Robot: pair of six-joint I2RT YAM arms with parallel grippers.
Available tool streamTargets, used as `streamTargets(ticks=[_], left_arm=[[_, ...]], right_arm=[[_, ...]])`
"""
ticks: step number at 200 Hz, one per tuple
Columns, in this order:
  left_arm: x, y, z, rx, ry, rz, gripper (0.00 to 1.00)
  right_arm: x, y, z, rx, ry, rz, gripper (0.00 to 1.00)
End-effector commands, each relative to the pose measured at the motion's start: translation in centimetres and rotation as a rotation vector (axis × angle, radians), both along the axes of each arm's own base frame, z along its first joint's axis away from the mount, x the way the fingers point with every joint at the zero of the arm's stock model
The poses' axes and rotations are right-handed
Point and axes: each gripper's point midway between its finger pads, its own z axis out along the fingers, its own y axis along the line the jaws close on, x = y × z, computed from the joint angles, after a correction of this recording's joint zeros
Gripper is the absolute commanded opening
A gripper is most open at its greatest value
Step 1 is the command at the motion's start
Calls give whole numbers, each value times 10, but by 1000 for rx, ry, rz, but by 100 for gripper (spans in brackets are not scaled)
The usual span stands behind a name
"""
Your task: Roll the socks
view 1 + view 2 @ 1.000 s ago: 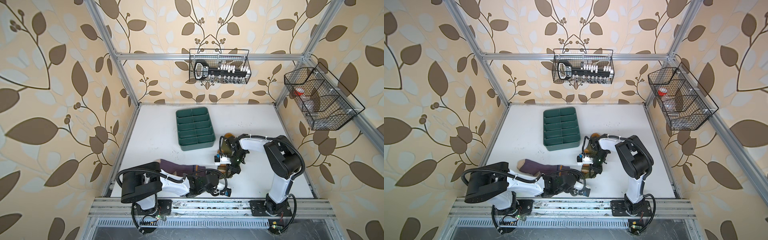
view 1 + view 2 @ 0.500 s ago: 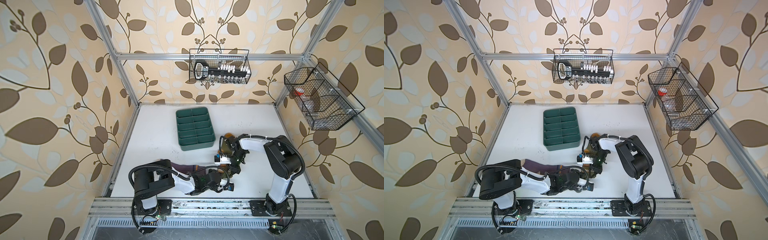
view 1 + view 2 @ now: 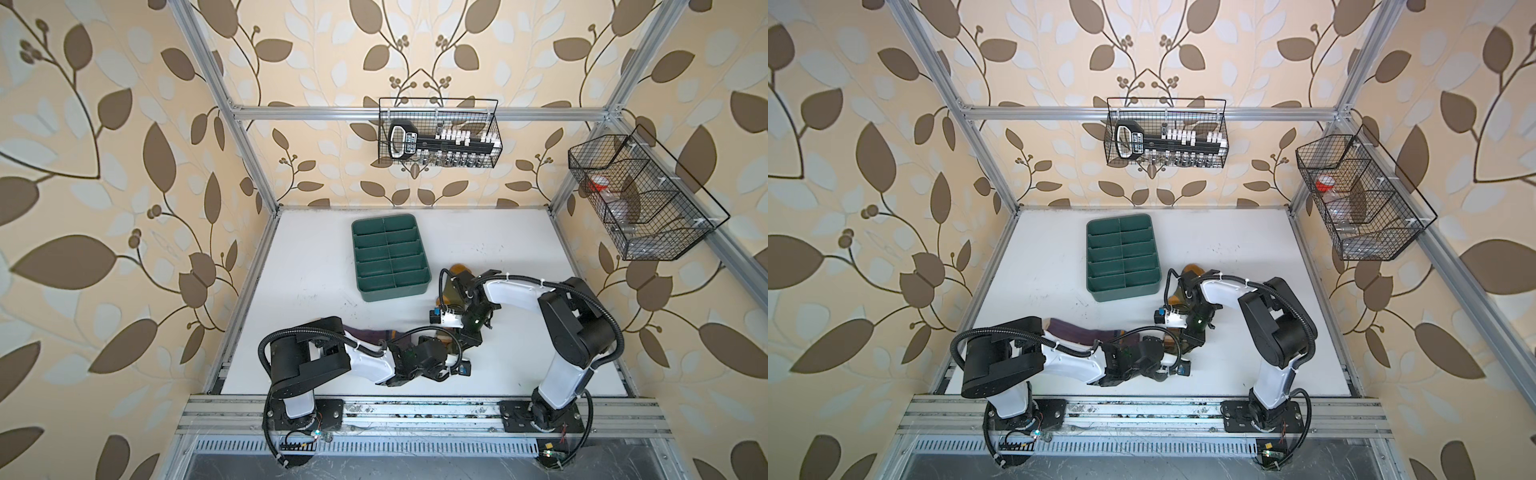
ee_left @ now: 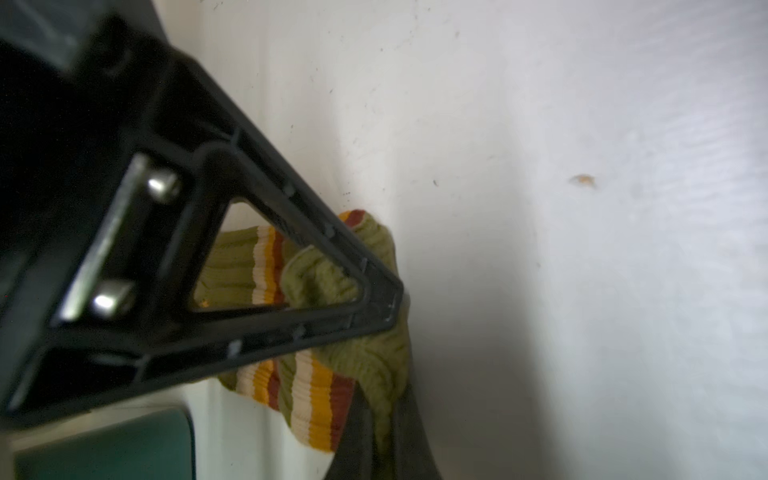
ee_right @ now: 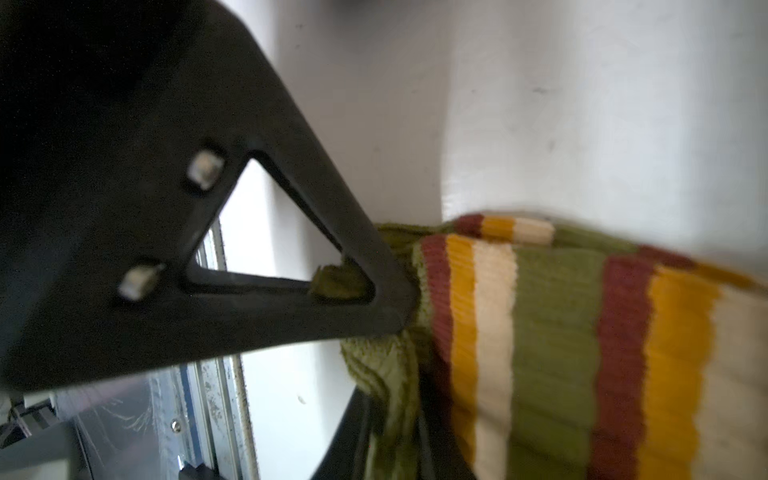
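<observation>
The olive green sock [image 4: 374, 365] lies on the white table [image 3: 519, 249] beside the green tray [image 3: 388, 257]. The left jaws are closed on its striped cuff; whether the right jaws grip it, I cannot tell. The purple sock [image 3: 365, 332] lies partly beneath the left arm.
</observation>
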Motion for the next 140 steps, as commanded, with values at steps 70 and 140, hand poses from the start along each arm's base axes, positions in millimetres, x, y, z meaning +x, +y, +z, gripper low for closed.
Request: streamTargets(ticks=[70, 140], left_arm=[[5, -1, 12, -81, 331, 108, 0], [-1, -14, 24, -72, 700, 124, 0]], right_arm=[[73, -41, 99, 143, -656, -227, 87], [73, -147, 266, 186, -1375, -815, 85]])
